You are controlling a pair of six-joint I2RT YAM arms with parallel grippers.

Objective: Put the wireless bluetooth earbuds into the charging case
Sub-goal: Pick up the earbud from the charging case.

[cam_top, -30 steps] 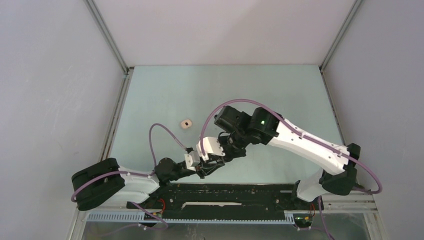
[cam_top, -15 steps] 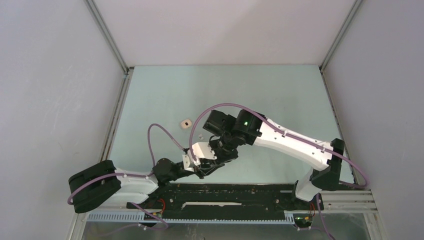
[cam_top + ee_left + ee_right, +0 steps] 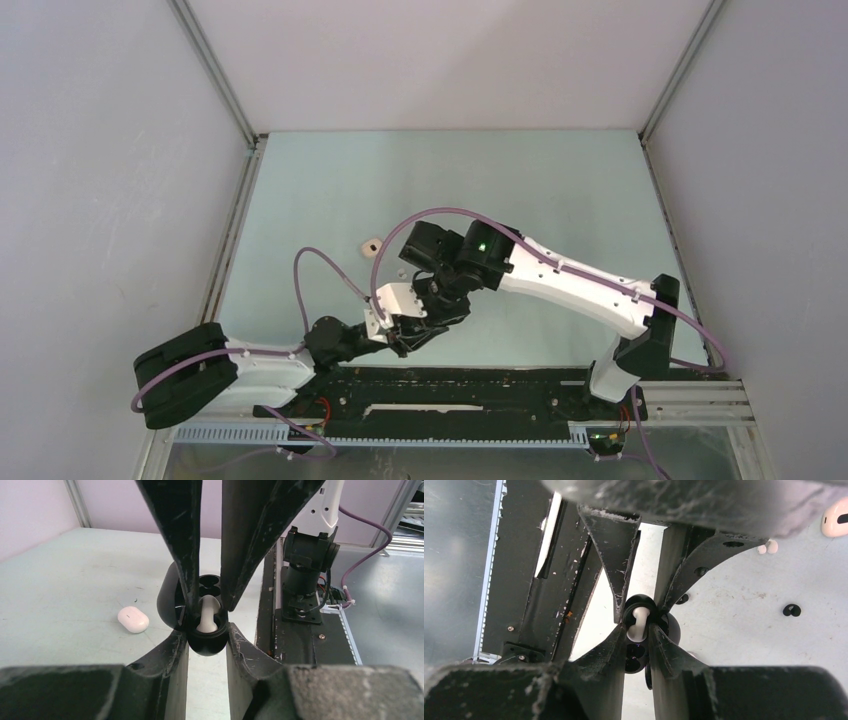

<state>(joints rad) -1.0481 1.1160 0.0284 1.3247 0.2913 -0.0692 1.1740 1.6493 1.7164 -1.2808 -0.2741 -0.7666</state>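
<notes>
A black charging case (image 3: 205,645), lid (image 3: 167,600) swung open to the left, is clamped between the fingers of my left gripper (image 3: 206,640) well above the table. A white earbud (image 3: 206,617) sits stem-up in one socket; the socket behind it is empty. My right gripper (image 3: 638,630) reaches down from above, its fingers (image 3: 175,540) straddling that white earbud (image 3: 638,620) with a thin dark gap on each side, so it is open. From overhead, both grippers meet near the front rail (image 3: 410,335) and hide the case.
A shut white case (image 3: 371,245) lies on the table behind the arms, also in the left wrist view (image 3: 133,619). Loose buds lie nearby: a pale pair (image 3: 767,546) and black ones (image 3: 791,610). The black base rail (image 3: 300,645) runs along the front.
The right arm has shifted slightly left and its jaws have widened around the white earbud. The left gripper has kept its hold on the case.
</notes>
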